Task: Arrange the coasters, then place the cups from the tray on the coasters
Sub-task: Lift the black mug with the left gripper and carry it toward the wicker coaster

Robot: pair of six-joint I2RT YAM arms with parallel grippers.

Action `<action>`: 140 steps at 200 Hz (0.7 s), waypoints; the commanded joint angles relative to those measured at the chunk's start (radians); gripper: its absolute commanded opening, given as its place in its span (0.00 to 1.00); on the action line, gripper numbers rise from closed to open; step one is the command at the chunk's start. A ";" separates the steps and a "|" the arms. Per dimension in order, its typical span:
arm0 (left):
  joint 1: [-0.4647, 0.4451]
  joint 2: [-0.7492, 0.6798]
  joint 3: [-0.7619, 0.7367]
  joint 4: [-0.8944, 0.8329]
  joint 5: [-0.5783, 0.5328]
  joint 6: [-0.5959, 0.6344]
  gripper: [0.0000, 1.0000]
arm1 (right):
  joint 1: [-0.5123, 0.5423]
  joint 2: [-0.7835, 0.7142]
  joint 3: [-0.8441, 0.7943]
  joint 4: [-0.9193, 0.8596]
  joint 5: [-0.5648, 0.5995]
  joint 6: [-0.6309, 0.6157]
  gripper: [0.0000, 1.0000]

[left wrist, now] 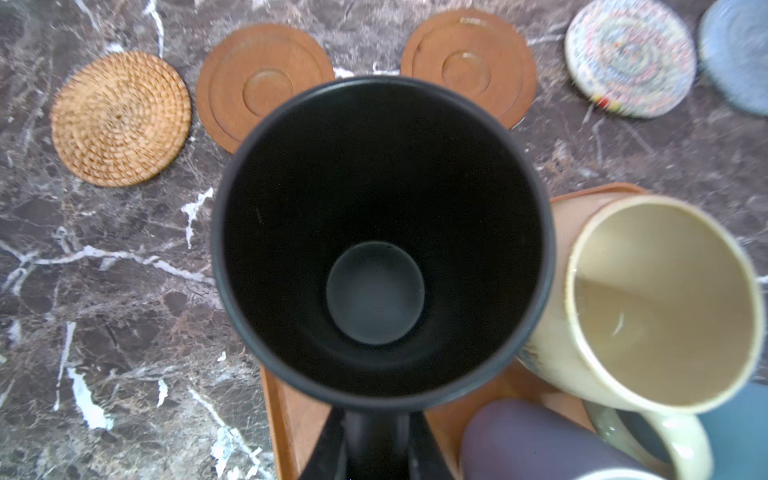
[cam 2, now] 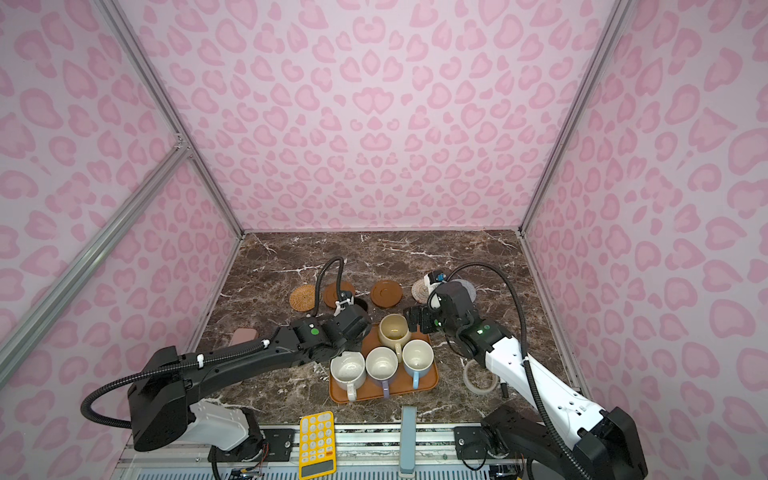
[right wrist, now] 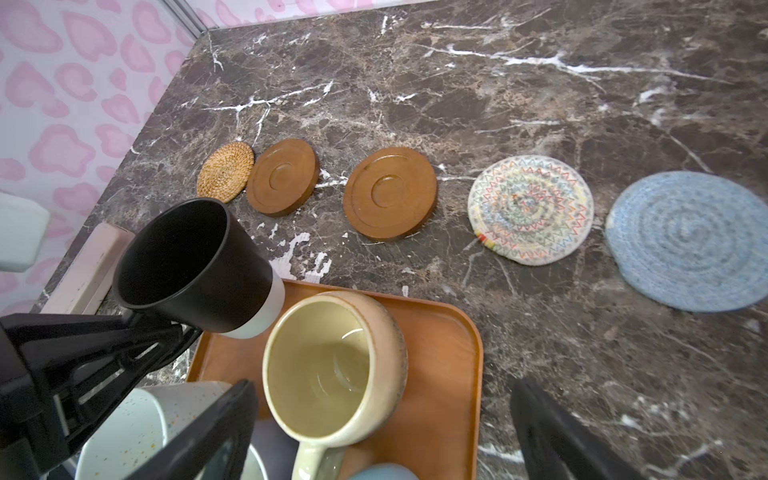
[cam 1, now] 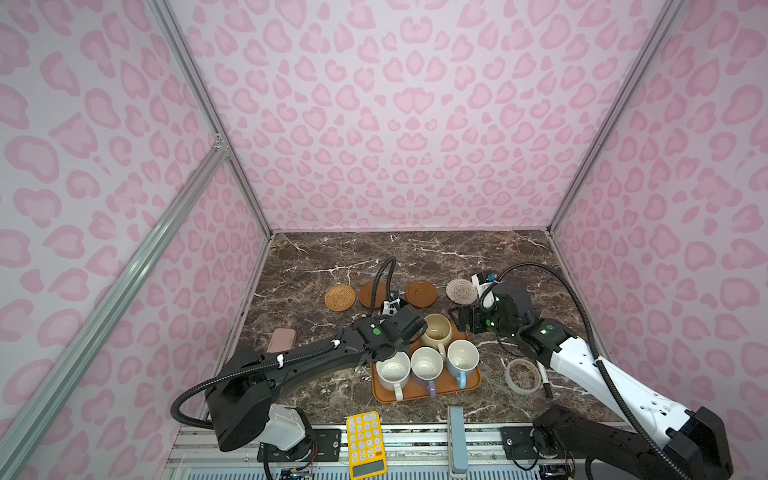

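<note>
My left gripper (left wrist: 376,440) is clamped on the handle of the black mug (right wrist: 187,262), which is tilted and apparently lifted over the tray (right wrist: 440,332) corner. The right gripper (cam 1: 465,320) hangs open nearby. With only a handle pinch, I worry it could swivel and clip the cream mug (right wrist: 328,365).

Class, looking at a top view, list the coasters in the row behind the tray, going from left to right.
tan rattan coaster → left brown coaster → right brown coaster → cream woven coaster → grey-blue coaster, partly hidden behind the right arm.
</note>
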 commanded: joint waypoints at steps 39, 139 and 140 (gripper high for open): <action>0.059 -0.178 -0.025 0.102 -0.080 0.115 0.02 | 0.042 0.098 0.125 0.044 0.026 -0.005 0.98; 0.341 -0.373 -0.206 0.314 -0.044 0.311 0.02 | 0.158 0.412 0.385 0.075 0.005 -0.006 0.98; 0.345 -0.372 -0.206 0.315 -0.041 0.312 0.02 | 0.159 0.417 0.388 0.075 0.004 -0.006 0.98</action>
